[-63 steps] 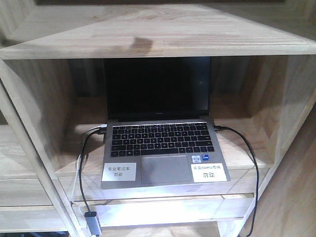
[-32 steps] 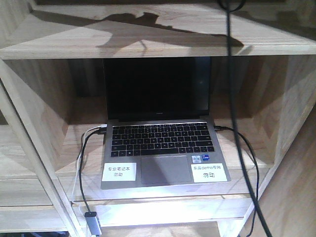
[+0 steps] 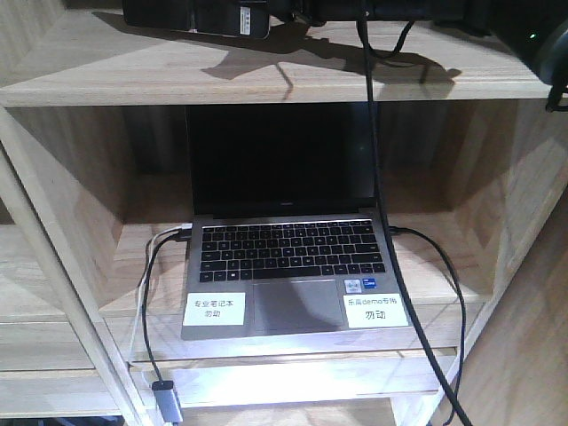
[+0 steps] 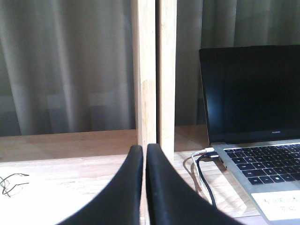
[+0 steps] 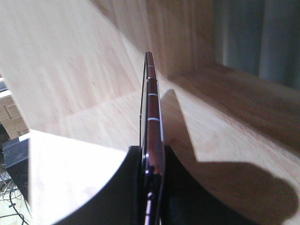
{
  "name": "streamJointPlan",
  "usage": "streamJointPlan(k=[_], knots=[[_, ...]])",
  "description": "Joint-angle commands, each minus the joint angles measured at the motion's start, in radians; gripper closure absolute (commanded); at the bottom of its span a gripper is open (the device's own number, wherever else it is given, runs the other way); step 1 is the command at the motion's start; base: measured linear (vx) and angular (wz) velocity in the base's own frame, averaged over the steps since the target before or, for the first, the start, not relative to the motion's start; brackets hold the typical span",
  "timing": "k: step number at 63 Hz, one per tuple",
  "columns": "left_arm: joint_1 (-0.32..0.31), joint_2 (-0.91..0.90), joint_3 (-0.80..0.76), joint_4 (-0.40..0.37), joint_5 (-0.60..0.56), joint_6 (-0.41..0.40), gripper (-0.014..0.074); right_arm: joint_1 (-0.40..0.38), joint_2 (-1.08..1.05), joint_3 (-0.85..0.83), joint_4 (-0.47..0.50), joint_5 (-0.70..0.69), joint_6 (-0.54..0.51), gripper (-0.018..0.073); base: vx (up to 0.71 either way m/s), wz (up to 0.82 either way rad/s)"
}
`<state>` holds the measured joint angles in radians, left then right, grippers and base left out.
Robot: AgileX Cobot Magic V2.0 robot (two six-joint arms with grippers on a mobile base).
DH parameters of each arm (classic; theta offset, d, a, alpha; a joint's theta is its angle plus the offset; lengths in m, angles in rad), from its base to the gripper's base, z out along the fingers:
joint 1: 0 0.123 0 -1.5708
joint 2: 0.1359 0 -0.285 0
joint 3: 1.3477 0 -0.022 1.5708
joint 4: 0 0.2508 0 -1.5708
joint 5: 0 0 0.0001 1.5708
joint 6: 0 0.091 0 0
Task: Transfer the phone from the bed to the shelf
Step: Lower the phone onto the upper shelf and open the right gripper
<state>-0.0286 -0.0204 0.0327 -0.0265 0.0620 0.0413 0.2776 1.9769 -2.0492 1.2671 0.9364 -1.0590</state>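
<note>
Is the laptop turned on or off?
Cannot tell for sure. The laptop is open, but its screen is all black, with nothing lit on it.

The shelf (image 3: pixel 266 80) is pale natural wood with light grain. The phone (image 3: pixel 200 15), at the upper left of the frame, is glossy black; its edge is dark reddish. The laptop (image 3: pixel 293 266) is grey with black screen, black keys and white labels.
</note>
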Motion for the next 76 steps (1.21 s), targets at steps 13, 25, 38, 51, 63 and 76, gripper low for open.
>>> streamJointPlan(k=[13, 25, 38, 51, 63, 76], knots=[[-0.005, -0.007, -0.025, -0.011, -0.069, -0.009, 0.0595, 0.0, -0.023, -0.036, 0.067, -0.039, 0.001, 0.0552, 0.0, 0.0], [-0.005, -0.007, -0.025, -0.011, -0.069, -0.009, 0.0595, 0.0, -0.017, -0.036, 0.057, -0.043, 0.001, 0.0517, 0.0, 0.0], [-0.005, -0.007, -0.025, -0.011, -0.069, -0.009, 0.0595, -0.001, -0.017, -0.036, 0.042, -0.072, 0.001, 0.0393, 0.0, 0.0], [-0.005, -0.007, -0.025, -0.011, -0.069, -0.009, 0.0595, -0.001, -0.017, -0.036, 0.019, -0.114, 0.007, 0.01, 0.0, 0.0], [-0.005, -0.007, -0.025, -0.011, -0.069, -0.009, 0.0595, -0.001, -0.021, -0.036, -0.031, -0.146, 0.013, -0.0106, 0.0, 0.0], [-0.005, -0.007, -0.025, -0.011, -0.069, -0.009, 0.0595, -0.001, -0.048, -0.036, -0.084, -0.147, 0.039, -0.0096, 0.0, 0.0]])
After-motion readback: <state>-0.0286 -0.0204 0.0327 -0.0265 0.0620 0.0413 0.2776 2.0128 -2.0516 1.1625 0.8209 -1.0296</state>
